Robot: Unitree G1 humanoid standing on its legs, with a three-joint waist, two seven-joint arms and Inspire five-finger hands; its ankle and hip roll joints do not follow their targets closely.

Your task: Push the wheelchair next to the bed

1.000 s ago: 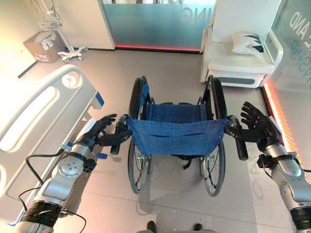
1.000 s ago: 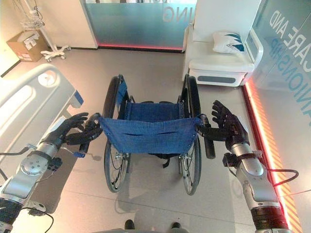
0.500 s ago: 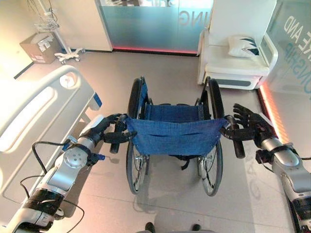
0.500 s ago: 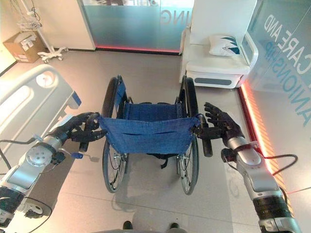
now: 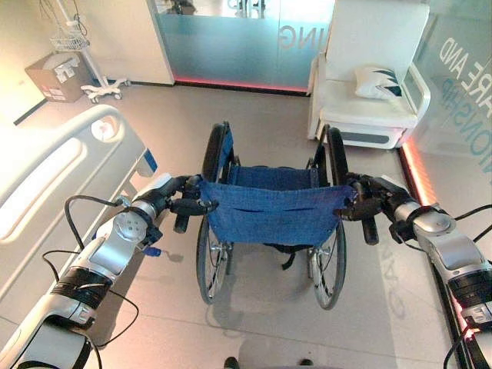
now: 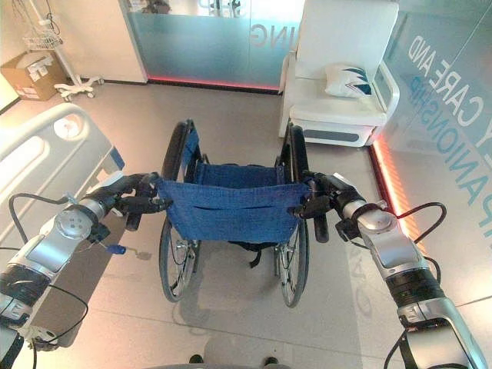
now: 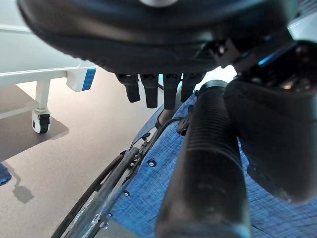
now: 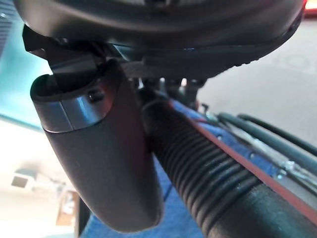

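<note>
The wheelchair (image 5: pixel 270 211), with a blue cloth back and black wheels, stands in the middle of the floor, facing away from me. The white bed (image 5: pixel 54 177) with its side rail lies to the wheelchair's left. My left hand (image 5: pixel 173 198) is open round the left push handle (image 7: pixel 208 163), which runs between the fingers (image 7: pixel 148 91) and the thumb (image 7: pixel 277 134). My right hand (image 5: pixel 367 201) is open round the ribbed right push handle (image 8: pixel 213 183), with the thumb (image 8: pixel 99 148) beside it.
A white armchair (image 5: pixel 369 100) with a pillow stands at the back right. A frosted glass partition (image 5: pixel 231 38) closes the far side. A cardboard box (image 5: pixel 54 77) and a wheeled stand (image 5: pixel 104 84) are at the back left. A red light strip (image 5: pixel 419 177) runs along the right wall.
Both hands have moved in at the push handles, still spread open. The camera view has hardly changed.
</note>
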